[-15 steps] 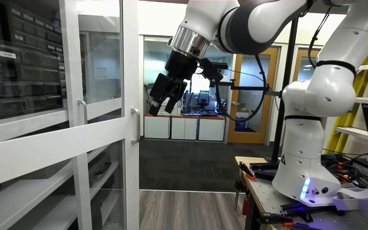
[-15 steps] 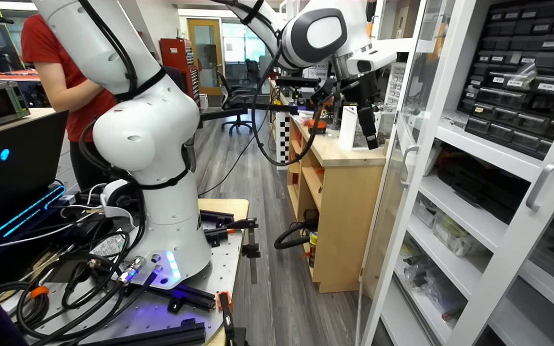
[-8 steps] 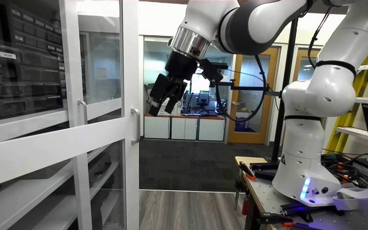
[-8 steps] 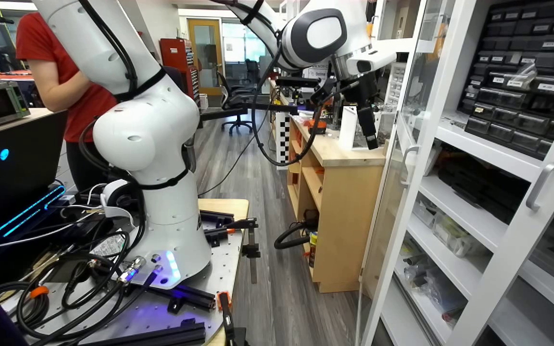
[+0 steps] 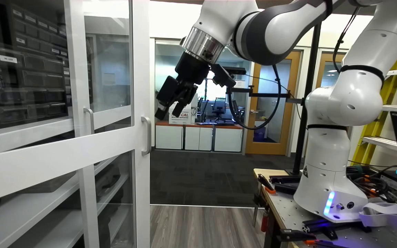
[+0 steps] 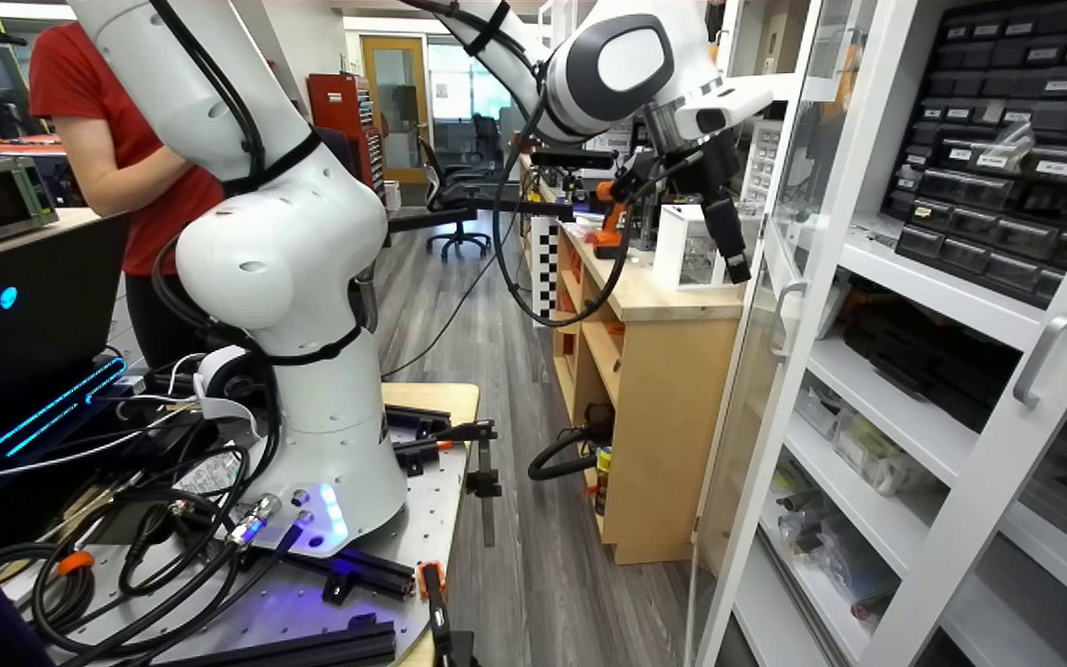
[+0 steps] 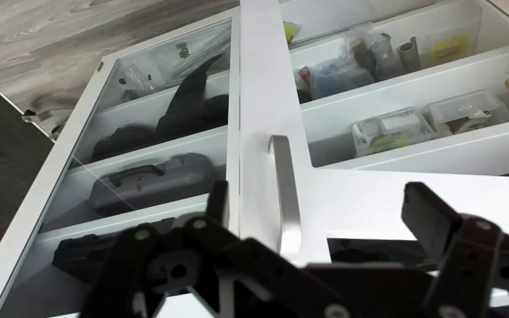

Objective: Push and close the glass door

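Floor (image 5: 202, 225) between tabletop (image 5: 295, 215) and glass door (image 5: 112, 144)

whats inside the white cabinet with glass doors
Dark drawers, a grey case, clear boxes and bagged items show inside. In the wrist view the end effector covers part of the interior; the grey case hides its contents.

Wrist view: grey hard case (image 7: 153, 183), lidded clear boxes (image 7: 391, 130) side by side and plastic bags (image 7: 343, 79), all among white shelves (image 7: 457, 152). In both exterior views: black parts drawers (image 6: 969, 195), several labelled. In an exterior view: wooden workbench (image 6: 663, 435) bearing an orange power drill (image 6: 612, 222); checkered strip (image 6: 545, 269) near it; office chair (image 6: 456, 196) and red tool chest (image 6: 339, 111) farther back; person (image 6: 158, 208) in red beyond an open black laptop (image 6: 24, 306). In an exterior view: yellow ladder (image 5: 370, 129), wood-framed room door (image 5: 284, 113), white carton (image 5: 184, 119), visible lettering "CAL".
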